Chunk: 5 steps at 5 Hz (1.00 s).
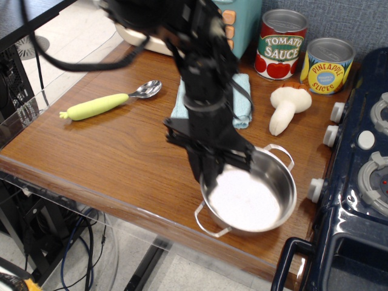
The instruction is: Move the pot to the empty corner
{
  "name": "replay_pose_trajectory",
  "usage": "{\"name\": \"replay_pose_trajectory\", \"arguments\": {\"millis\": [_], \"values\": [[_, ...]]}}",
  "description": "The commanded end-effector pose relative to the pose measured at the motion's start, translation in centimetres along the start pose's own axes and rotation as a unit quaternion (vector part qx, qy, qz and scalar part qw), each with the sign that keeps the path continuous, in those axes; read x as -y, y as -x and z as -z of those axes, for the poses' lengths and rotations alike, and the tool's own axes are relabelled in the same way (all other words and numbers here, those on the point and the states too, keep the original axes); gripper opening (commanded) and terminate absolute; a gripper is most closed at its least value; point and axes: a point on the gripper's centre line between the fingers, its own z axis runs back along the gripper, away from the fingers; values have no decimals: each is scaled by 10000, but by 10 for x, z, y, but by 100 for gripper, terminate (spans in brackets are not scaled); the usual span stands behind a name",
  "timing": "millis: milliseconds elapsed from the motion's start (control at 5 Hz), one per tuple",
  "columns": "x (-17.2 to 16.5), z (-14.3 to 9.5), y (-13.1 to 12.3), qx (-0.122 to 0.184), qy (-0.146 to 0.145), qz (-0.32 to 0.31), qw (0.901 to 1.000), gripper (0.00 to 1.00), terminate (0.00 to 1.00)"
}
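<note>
Clamped on the near-left rim of the pot [251,197], the black end effector [212,173] reaches down from the arm above, one finger inside the bowl and the rest outside, so it is gripping the pot wall. Biggest thing around is the dark blue toy stove [357,200], and everything reads off that. The table [121,163] runs away to the stove's left. The pot is just left of the stove's front knob [314,190], over the empty corner [276,245] where the wood meets the stove; whether its base is down or just above the wood, I can't tell.

To finish well, I'd judge: lower straight, keep the pot level, stay off the knob, and release only once the base is flat and clear of the rounded front edge.

Round pot, mouth facing up. Its only long line runs handle to handle, from the near-left loop [209,221] to the far-right loop [280,151], diagonal toward the stove.
</note>
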Motion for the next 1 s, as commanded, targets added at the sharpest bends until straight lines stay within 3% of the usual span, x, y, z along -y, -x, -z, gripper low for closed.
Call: {"name": "replay_pose_trajectory", "arguments": {"millis": [0,200,800], "values": [[11,17,-1,-13,-267,199,9994,0,0],[5,15,-2,-109,-355,19,9993,100,0],[-13,-11,-12,67,-227,-98,9997,100,0]]}}
